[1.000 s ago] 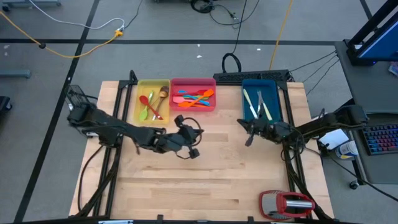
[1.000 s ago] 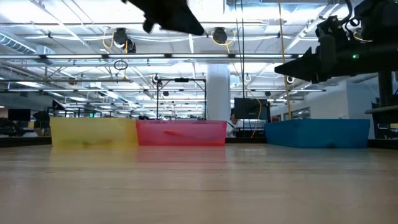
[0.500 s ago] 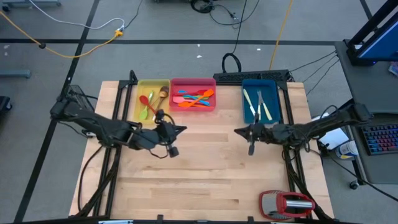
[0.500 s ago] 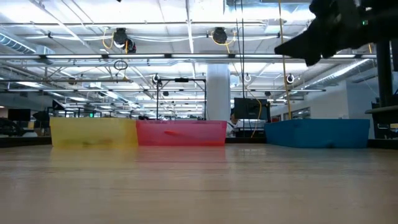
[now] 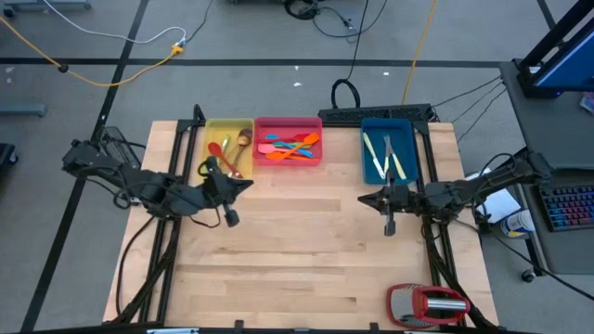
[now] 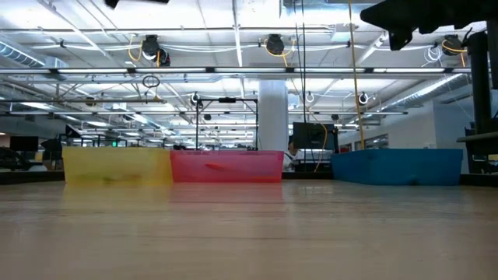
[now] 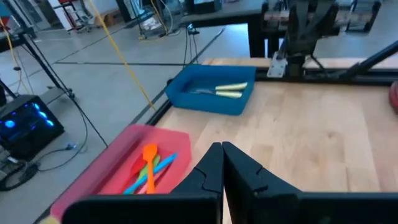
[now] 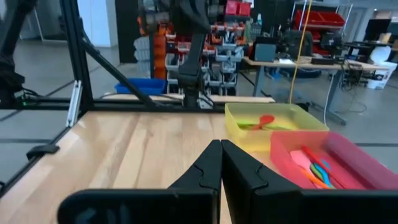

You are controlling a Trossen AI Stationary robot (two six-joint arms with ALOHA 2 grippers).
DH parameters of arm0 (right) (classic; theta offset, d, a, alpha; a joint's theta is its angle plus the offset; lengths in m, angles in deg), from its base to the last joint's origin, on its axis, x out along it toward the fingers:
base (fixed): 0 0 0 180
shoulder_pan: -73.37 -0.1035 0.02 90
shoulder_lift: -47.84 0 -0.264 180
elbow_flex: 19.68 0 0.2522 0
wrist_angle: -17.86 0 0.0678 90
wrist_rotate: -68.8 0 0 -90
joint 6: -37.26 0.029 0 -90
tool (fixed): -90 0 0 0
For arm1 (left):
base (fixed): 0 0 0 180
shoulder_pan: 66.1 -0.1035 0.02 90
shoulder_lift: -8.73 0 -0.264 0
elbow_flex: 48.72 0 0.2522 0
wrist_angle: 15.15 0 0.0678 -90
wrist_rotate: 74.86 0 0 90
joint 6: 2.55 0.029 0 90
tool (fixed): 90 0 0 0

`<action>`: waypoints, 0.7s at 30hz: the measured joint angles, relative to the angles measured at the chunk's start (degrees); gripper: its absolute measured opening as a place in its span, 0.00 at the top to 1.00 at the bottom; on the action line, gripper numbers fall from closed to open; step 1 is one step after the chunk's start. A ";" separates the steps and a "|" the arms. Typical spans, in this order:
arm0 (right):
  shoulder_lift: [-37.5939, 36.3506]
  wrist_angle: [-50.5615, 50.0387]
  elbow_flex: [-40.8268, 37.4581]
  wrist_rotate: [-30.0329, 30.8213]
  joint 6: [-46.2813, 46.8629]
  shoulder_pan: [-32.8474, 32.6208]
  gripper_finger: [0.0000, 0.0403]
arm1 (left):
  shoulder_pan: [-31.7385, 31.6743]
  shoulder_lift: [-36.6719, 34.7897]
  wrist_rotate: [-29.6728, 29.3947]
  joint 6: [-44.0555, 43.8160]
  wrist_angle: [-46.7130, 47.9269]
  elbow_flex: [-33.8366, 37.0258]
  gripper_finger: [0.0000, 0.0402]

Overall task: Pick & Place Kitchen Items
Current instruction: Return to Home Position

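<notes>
The kitchen items lie in three trays at the far side of the table. Spoons [image 5: 225,153] are in the yellow tray [image 5: 210,134]. Spatulas [image 5: 290,145] are in the pink tray [image 5: 288,122], and cream-handled knives [image 5: 388,156] are in the blue tray [image 5: 371,172]. My left gripper [image 5: 247,183] hovers shut just near of the yellow tray, above the table. My right gripper [image 5: 364,198] hovers shut just near of the blue tray. Both wrist views show shut fingers with nothing between them: left [image 7: 222,149], right [image 8: 221,146].
A bulky red-and-silver gadget [image 5: 429,304] sits at the near right corner. Bare wood [image 5: 306,250] stretches between the grippers and to the near edge. Black frame rails [image 5: 429,153] run along the table's sides. A keyboard [image 5: 568,206] lies off the table to the right.
My left gripper has drawn back toward the table's left edge and risen, staying shut. My right gripper has risen and tipped up toward level, shifting slightly toward the right edge, also shut. No utensil has moved.
</notes>
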 joint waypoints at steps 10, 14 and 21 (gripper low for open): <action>-4.10 -8.71 -0.02 -3.35 0.63 -0.04 1.00 | -0.03 -12.27 5.14 2.27 -12.62 17.84 1.00; -4.87 -8.23 -0.02 -6.97 0.87 -0.04 1.00 | -0.03 -15.82 5.18 3.56 -18.21 24.05 1.00; -8.20 -12.58 -0.02 -10.89 0.99 -0.04 1.00 | -0.03 -19.96 12.01 13.80 -37.83 36.86 1.00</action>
